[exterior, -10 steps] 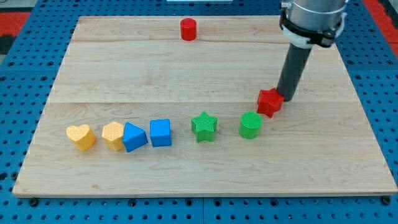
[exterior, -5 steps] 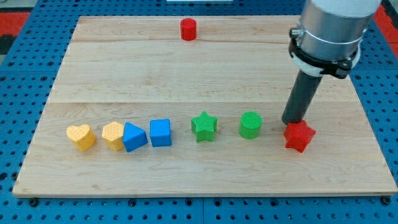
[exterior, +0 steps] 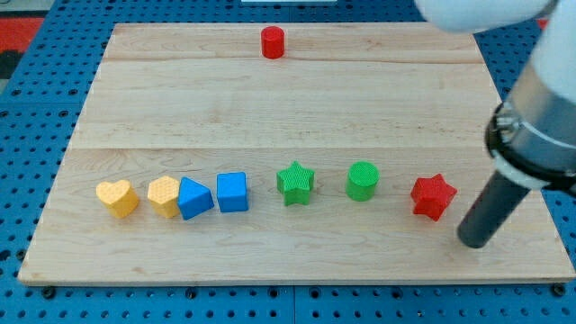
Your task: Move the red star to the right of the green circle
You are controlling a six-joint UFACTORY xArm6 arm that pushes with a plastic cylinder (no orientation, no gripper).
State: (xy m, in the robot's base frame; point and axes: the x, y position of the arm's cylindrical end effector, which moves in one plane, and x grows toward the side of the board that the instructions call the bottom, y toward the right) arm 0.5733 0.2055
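Since the earlier frames the red star-shaped block (exterior: 434, 196) has been carried from above the green cylinder down into the row, and my tip (exterior: 473, 241) has swung round from the star's upper left to its lower right, now standing clear of it.

Going left to right from far on my tip's left: a yellow heart-shaped block (exterior: 118, 198) sits farthest away, then a yellow hexagonal block (exterior: 164, 195) touching a blue triangular block (exterior: 194, 198), then a blue cube-like block (exterior: 232, 191). Closer in comes a green star-shaped block (exterior: 295, 183), then the green circle, a ribbed cylinder (exterior: 362, 181). The red star lies just up and left of my tip, near it but not touching, and apart from the green circle on that circle's right side, roughly level with the row. A small red cylinder (exterior: 273, 42) stands far up and left of my tip, near the top edge of the pale wooden surface (exterior: 270, 99).

There is no claw on this arm to open or close, only the bare rod, holding nothing.

By my judgement the placing step is finished: the star already sits right of the green circle. The next move calls only for drawing away without nudging the star.
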